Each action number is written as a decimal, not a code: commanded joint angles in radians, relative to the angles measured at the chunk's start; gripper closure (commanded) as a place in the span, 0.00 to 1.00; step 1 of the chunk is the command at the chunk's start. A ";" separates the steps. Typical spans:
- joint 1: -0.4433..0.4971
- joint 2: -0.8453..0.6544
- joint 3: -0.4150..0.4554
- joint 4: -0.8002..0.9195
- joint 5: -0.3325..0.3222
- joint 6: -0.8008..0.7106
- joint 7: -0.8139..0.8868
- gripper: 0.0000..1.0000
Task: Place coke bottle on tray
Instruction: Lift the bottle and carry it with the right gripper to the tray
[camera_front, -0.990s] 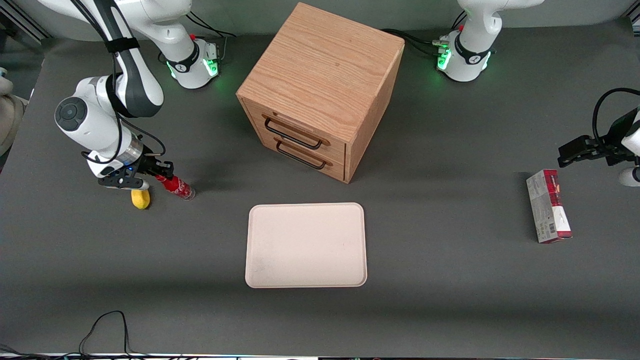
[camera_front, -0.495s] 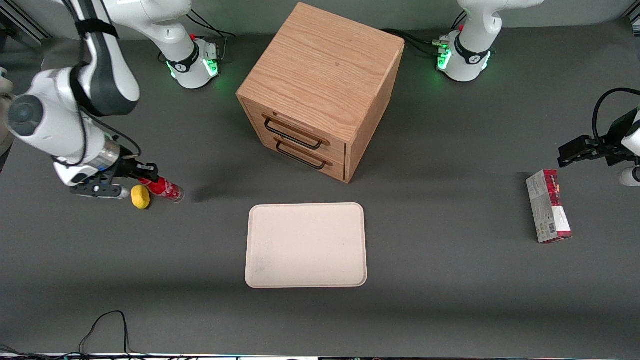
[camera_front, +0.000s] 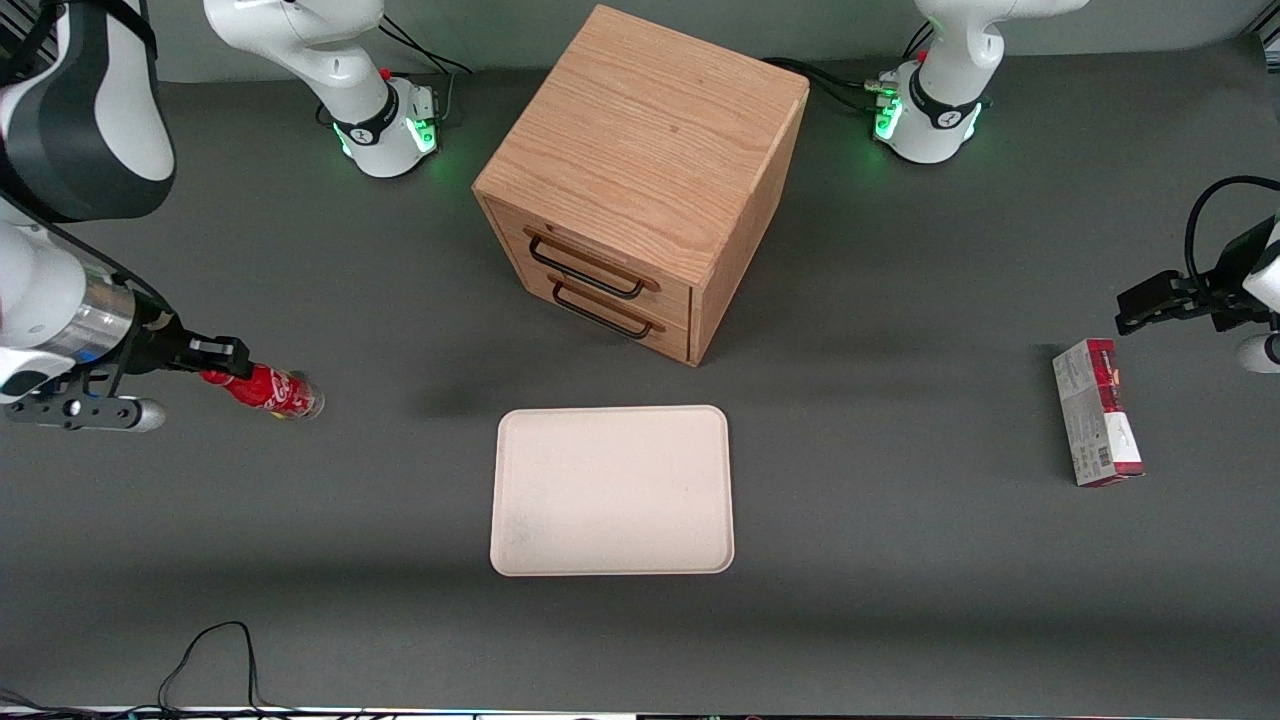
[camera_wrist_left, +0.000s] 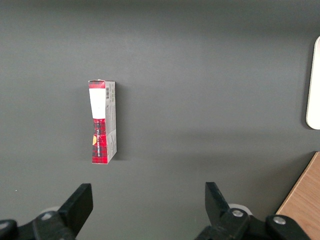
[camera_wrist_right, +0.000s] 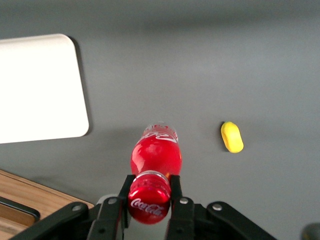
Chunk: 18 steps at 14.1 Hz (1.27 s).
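My gripper (camera_front: 218, 358) is shut on the neck of the coke bottle (camera_front: 268, 390), a small red bottle with white script. It holds the bottle tilted, base downward, in the air above the table at the working arm's end. In the right wrist view the fingers (camera_wrist_right: 176, 187) clamp just under the red cap of the bottle (camera_wrist_right: 156, 155), and my gripper (camera_wrist_right: 150, 184) hangs high over the table. The cream tray (camera_front: 612, 490) lies flat in front of the cabinet, apart from the bottle. It also shows in the right wrist view (camera_wrist_right: 35, 90).
A wooden two-drawer cabinet (camera_front: 640, 170) stands farther from the camera than the tray. A yellow lemon-like object (camera_wrist_right: 232, 136) lies on the table below the bottle. A red-and-grey carton (camera_front: 1096, 412) lies toward the parked arm's end.
My gripper has risen with the bottle held in it, lifting it off the table, and drifted toward the working arm's table edge. The lemon-like object is now covered in the front view.
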 joint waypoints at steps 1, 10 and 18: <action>0.014 0.145 0.038 0.265 -0.004 -0.105 0.063 1.00; 0.066 0.412 0.273 0.557 -0.115 -0.064 0.236 1.00; 0.137 0.619 0.273 0.550 -0.185 0.192 0.247 1.00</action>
